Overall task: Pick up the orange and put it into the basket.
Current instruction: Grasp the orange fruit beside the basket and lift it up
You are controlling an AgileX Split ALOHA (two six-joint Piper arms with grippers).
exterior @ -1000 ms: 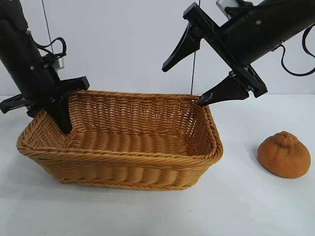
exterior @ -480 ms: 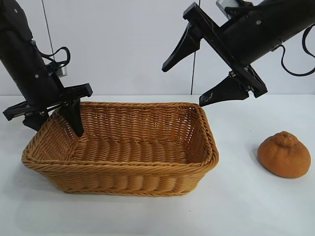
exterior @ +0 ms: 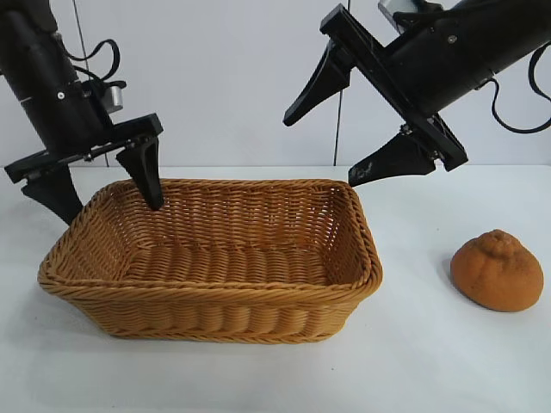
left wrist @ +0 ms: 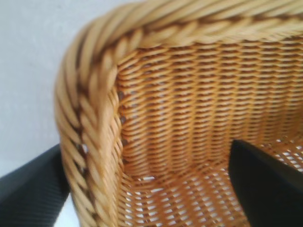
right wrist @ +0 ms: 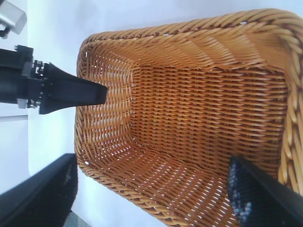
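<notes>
The golden wicker basket [exterior: 215,291] stands flat in the middle of the table, with nothing in it. The brownish orange [exterior: 497,271] lies on the table to its right, apart from it and untouched. My left gripper [exterior: 110,212] is open just above the basket's left end, one finger outside the rim and one over the inside. In the left wrist view the braided corner of the basket [left wrist: 94,94] passes between the open jaws of that gripper [left wrist: 147,189], right up against the left one. My right gripper [exterior: 320,151] hangs open and empty above the basket's back right corner.
The table is white, with a plain white wall behind it. In the right wrist view the basket [right wrist: 189,38] fills the space under the open right gripper [right wrist: 151,196], and one of the left gripper's fingers [right wrist: 71,92] shows at the basket's far end.
My left gripper has opened off the basket's left rim and risen. The basket has settled flat. The right arm and the orange have not moved.
</notes>
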